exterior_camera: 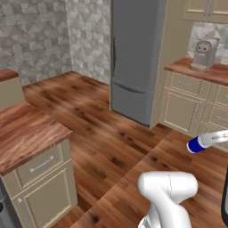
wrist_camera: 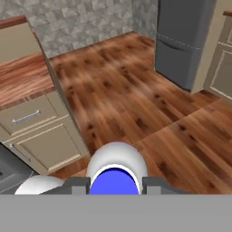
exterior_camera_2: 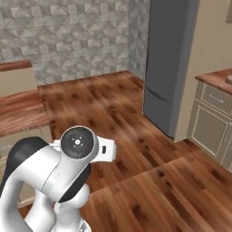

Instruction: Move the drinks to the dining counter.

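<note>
Gripper was clamped on the small blue-and-white bottle, fingers either side of it, carried lying sideways above the wood floor, probably in transit between counters. In the left base view the bottle hung in mid-air at right. Wood-topped beige counter sat off to the left, likely the drop-off. Beyond stood the grey fridge, farther right a coffee machine.

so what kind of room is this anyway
A home kitchen, rendered rather than real. A tall grey fridge stands against the far wall, beige cabinets with drawers carry a wood countertop, and a small appliance that looks like a coffee machine sits on it.
</note>
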Robot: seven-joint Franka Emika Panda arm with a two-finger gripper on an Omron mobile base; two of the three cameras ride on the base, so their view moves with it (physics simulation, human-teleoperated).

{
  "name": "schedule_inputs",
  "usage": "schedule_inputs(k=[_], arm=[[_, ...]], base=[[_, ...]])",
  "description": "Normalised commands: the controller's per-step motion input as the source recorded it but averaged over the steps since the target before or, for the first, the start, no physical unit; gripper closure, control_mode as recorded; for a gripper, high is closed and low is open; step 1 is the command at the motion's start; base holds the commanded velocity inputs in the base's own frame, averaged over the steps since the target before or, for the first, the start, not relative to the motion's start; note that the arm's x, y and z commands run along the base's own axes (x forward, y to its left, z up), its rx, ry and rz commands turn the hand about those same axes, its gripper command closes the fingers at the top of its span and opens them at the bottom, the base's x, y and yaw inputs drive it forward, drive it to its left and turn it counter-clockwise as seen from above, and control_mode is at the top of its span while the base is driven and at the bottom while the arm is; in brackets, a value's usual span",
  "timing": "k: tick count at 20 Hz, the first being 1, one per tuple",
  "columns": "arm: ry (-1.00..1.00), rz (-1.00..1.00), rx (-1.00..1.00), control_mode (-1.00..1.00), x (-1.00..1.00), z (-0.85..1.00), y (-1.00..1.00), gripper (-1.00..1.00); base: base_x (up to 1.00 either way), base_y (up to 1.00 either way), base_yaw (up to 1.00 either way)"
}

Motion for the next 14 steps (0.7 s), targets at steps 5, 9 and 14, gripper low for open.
schedule_inputs(k=[5,9,14], arm=[[0.0,0.0,0.0,1.0,0.0,0.0,0.0,1.0],[0.0,0.0,0.0,1.0,0.0,0.0,0.0,1.0],[0.0,0.0,0.0,1.0,0.0,0.0,0.0,1.0]], base=[[0.01,-0.01,0.26],[0.07,-0.14,0.24],[0.05,-0.35,0.23]])
